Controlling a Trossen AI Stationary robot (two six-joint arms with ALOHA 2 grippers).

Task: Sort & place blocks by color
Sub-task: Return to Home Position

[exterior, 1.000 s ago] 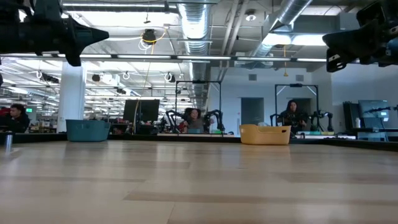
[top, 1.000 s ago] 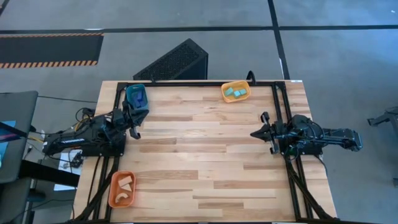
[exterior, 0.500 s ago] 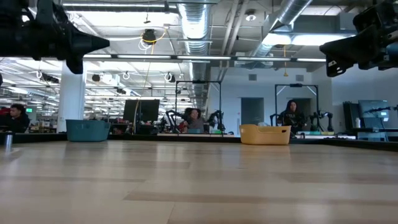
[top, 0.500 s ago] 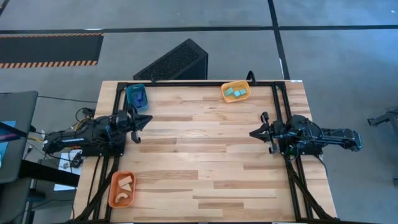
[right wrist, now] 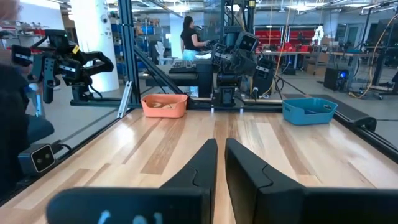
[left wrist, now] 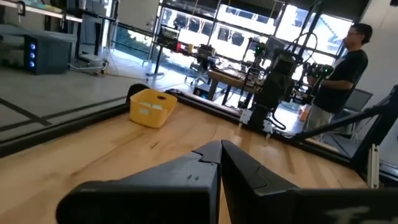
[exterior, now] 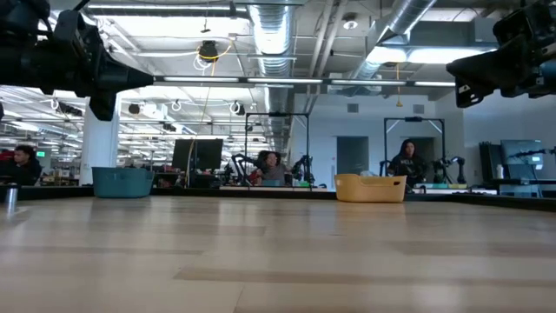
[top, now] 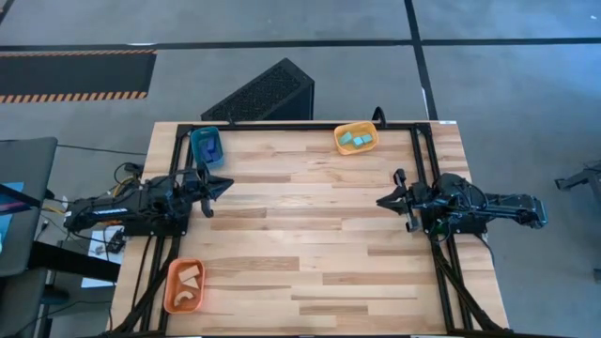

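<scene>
- My left tool (top: pixel 214 184) hangs over the left side of the worktop (top: pixel 310 239). It is closed tip to tip and grips nothing.
- My right tool (top: pixel 383 200) hangs over the right side, pointing inward. It is drawn in to a thin slit and is bare as well.
- I judge both are empty because no block lies loose on the wood. With the 2 tools parked at opposite sides, the sorting looks finished.
- The cyan blocks (top: pixel 358 140) lie in the yellow-orange tray (top: pixel 339 143) at the far edge, well apart from my right tool.
- The dark blue blocks (top: pixel 208 147) sit in the teal tray (top: pixel 194 141) at the far left corner, near my left tool.
- The tan blocks (top: pixel 192 278) rest in the orange tray (top: pixel 169 291) at the near left corner, well apart from both tools.
</scene>
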